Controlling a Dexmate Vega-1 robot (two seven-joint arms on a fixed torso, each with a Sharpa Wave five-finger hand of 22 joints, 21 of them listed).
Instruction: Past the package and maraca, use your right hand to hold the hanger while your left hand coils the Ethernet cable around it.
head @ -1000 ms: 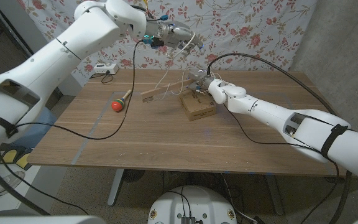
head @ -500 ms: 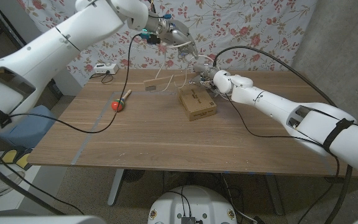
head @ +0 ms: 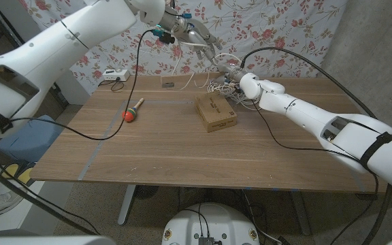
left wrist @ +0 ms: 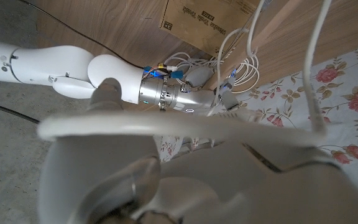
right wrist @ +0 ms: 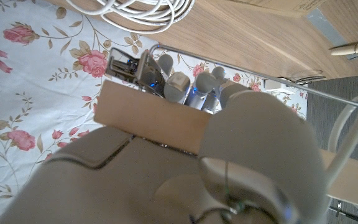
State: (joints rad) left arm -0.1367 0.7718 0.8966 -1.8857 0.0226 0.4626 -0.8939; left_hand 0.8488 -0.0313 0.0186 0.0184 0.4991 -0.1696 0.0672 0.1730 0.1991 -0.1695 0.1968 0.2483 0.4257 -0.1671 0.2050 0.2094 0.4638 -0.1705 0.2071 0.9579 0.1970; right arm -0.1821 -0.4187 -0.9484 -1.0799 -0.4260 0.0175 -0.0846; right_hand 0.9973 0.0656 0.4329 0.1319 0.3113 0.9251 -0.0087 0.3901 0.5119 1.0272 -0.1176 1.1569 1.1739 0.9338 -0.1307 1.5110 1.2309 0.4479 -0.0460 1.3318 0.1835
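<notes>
Beyond the cardboard package [head: 216,112] and the red-headed maraca [head: 132,111], my right hand [head: 231,73] grips the wooden hanger [head: 171,83] at the table's far edge. The right wrist view has that hand [right wrist: 253,137] wrapped around the hanger's wooden bar [right wrist: 148,118]. Loops of white Ethernet cable [head: 218,86] hang bunched by the right hand. My left hand [head: 194,34] is raised above and left of it, open beside a strand of the cable, which runs across the hand [left wrist: 185,180] in the left wrist view as a white cable [left wrist: 166,127].
A white power strip [head: 114,76] lies at the far left corner of the table [head: 182,156]. Black cables trail from both arms across the tabletop. A floral curtain [head: 284,27] hangs close behind the far edge.
My right hand has lifted the hanger a little. The left hand has sunk slightly and shifted right.
</notes>
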